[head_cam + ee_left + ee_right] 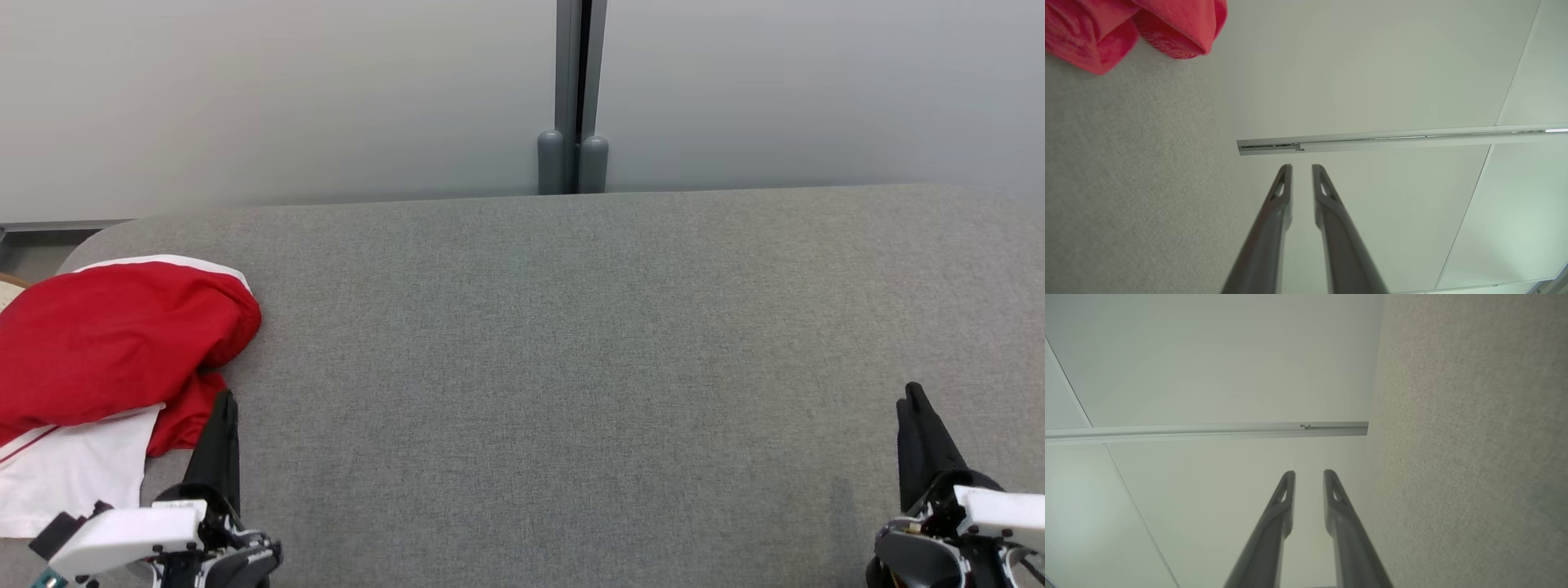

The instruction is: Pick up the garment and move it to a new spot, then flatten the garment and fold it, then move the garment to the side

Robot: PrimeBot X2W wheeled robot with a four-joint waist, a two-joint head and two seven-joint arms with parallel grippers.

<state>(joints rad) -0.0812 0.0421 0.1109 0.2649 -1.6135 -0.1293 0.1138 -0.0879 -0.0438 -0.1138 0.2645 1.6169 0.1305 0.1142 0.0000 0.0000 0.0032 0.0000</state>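
The garment (106,351), red with white trim and a white part, lies bunched at the left end of the grey fabric table (571,367). Its red folds also fill the top left corner (1167,28) of the left wrist view. My left gripper (226,398) hovers just right of the garment's lower red edge, close beside it, with its fingers a narrow gap apart and nothing between them (1301,166). My right gripper (913,392) hovers over the table's lower right, far from the garment. It is slightly open and empty (1309,473).
A pale wall stands behind the table, with a grey vertical post (573,155) at its middle. The table's rounded far corners show at left and right. A wooden edge (10,286) peeks in beyond the table's left end.
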